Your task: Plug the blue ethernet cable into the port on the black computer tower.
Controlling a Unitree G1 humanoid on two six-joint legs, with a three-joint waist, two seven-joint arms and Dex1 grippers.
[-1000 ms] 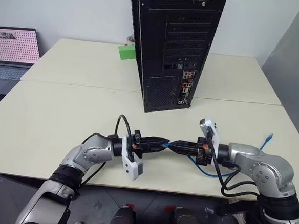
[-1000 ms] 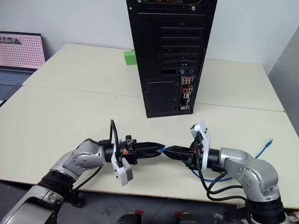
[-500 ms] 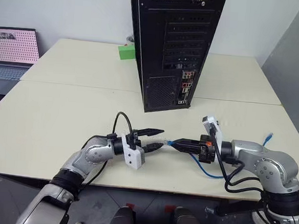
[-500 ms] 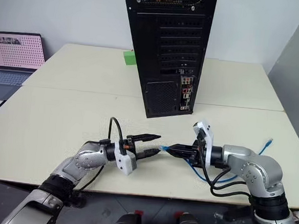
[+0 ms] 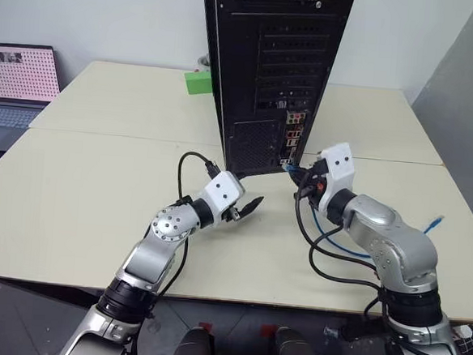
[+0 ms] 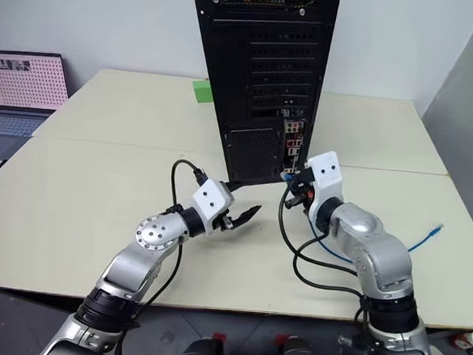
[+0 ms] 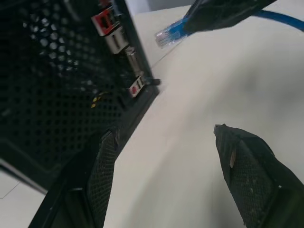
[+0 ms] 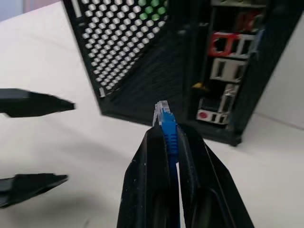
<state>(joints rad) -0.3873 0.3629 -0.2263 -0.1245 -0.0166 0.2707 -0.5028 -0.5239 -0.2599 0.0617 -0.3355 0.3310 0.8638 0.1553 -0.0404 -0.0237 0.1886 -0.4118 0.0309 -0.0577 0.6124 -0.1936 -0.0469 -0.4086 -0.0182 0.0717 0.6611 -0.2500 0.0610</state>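
The black computer tower [image 5: 269,66] stands upright on the table with its rear face toward me. The port lies somewhere in the narrow connector strip [image 5: 294,137] low on that face; I cannot tell which socket it is. My right gripper [image 8: 164,130] is shut on the blue ethernet cable [image 8: 167,124]. The clear plug [image 8: 160,110] sticks out past the fingertips, a short way in front of the strip's lower end. The rest of the cable trails back over the table to its loose end [image 5: 436,220]. My left gripper [image 5: 251,204] is open and holds nothing, left of the plug near the tower's base.
A laptop [image 5: 16,81] sits open at the far left edge. A green block [image 5: 198,81] lies behind the tower's left side. The cream table [image 5: 82,183] spreads wide on both sides of the tower, with a seam across its middle.
The left gripper opened and let go of the cable end. Both arms swung forward toward the tower. The right gripper carried the plug up close to the connector strip.
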